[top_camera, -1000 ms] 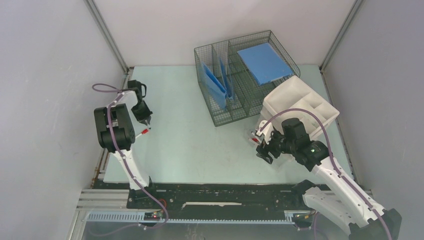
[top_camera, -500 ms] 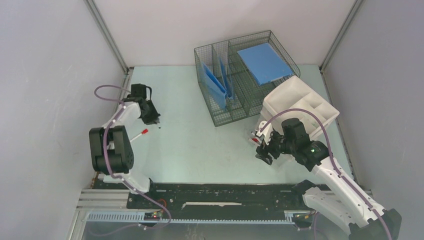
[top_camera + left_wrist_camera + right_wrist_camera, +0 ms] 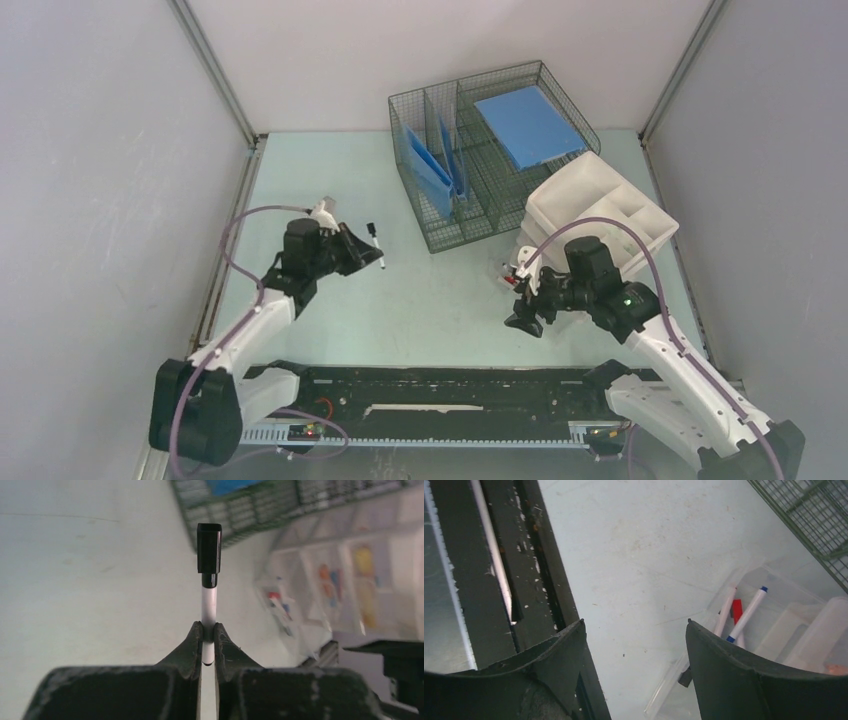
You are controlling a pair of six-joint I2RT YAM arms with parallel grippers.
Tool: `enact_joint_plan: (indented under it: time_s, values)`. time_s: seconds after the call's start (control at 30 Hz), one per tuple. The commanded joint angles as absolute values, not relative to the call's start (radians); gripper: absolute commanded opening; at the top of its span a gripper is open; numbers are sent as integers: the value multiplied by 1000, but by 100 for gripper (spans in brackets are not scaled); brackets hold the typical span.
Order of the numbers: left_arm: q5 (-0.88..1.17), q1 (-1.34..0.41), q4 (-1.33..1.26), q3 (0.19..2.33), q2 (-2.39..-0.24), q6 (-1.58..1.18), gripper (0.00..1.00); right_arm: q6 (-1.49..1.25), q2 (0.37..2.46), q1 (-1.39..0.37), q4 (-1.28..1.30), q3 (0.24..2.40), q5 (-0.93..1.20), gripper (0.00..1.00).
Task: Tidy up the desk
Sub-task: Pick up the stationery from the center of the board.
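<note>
My left gripper (image 3: 366, 250) hovers over the left middle of the pale mint-green desk (image 3: 430, 310). It is shut on a white marker (image 3: 376, 246) with a black cap. In the left wrist view the marker (image 3: 209, 600) stands pinched between the fingertips of the left gripper (image 3: 209, 632), cap pointing away. My right gripper (image 3: 520, 312) is open and low over the desk, beside a clear plastic box (image 3: 505, 275). The right wrist view shows that gripper (image 3: 635, 625) with nothing between its wide jaws. The clear box (image 3: 769, 587) to its right holds a blue-tipped pen (image 3: 746, 615) and a red one (image 3: 737, 611).
A wire basket (image 3: 525, 180) with blue folders (image 3: 430, 170) stands at the back. A white compartment tray (image 3: 600, 205) sits in front of it on the right. A black rail (image 3: 440, 385) runs along the near edge, and grey walls close both sides.
The left arm has swung from the far left edge toward the middle of the desk, carrying the marker. The right gripper shifted slightly beside the clear box.
</note>
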State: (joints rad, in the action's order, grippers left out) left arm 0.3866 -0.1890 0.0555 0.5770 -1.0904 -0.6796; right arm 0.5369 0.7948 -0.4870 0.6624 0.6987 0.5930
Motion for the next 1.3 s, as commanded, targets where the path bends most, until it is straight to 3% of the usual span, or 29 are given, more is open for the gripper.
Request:
enact_joint_plan:
  time_s: [0.0, 0.2, 0.43, 0.9, 1.27]
  values:
    - [441, -296, -250, 503, -952, -824, 0, 555, 770, -486, 671, 757, 728, 80]
    - [328, -476, -399, 417, -795, -877, 0, 588, 826, -488, 755, 852, 830, 80]
    - [159, -680, -574, 374, -759, -894, 0, 559, 886, -491, 773, 968, 960, 80]
    - [-134, -1012, -640, 547, -931, -759, 0, -5, 1004, -486, 451, 1032, 1016, 77]
    - [-199, -1109, -722, 613, -1057, -745, 0, -208, 1023, -450, 268, 954, 1039, 74]
